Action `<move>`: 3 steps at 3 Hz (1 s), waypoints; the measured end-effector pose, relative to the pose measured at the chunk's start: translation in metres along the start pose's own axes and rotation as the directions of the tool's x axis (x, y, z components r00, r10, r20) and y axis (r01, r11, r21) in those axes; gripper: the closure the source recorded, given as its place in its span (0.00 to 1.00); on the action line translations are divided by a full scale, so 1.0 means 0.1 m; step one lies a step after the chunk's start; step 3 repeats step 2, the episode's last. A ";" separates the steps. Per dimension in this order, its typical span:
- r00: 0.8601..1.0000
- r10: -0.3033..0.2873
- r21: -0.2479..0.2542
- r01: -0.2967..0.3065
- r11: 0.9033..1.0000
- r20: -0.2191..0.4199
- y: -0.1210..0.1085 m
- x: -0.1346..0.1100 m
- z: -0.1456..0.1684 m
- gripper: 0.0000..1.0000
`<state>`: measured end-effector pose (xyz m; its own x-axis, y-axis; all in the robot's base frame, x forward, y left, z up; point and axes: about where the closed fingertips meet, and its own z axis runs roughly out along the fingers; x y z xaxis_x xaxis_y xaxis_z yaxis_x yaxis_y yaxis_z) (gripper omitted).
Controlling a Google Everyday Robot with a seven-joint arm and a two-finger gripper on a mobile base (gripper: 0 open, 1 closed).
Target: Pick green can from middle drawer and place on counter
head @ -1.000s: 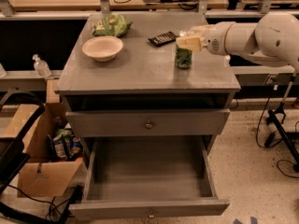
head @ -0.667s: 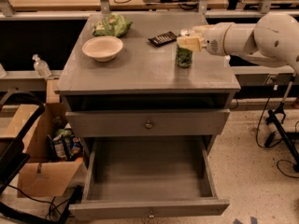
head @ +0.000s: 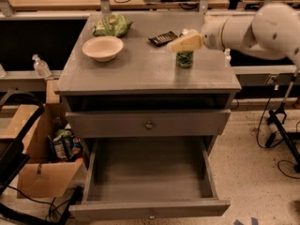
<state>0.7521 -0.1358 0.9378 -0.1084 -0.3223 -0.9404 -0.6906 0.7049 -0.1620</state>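
Risk: green can (head: 185, 59) stands on counter (head: 140, 69), 3 o'clock from bowl (head: 102, 47). Gripper (head: 186, 44) sits on its top; open, not clamped. A sideways pull-off could topple it, and the counter edge is near.

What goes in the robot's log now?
green can: upright on counter | gripper: over can's top | middle drawer: open, empty

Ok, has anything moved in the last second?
The tool has opened fully. The tool stays at the top of the can, which stands upright on the counter as before. The bowl and the open drawer are also as they were.
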 end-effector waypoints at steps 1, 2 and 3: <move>0.997 -0.076 -0.024 0.076 0.997 -0.009 -0.06 -0.50 -0.23 0.00; 0.980 -0.191 -0.025 0.190 0.982 -0.064 0.03 -1.12 -0.85 0.00; 0.980 -0.191 -0.025 0.190 0.982 -0.064 0.03 -1.12 -0.85 0.00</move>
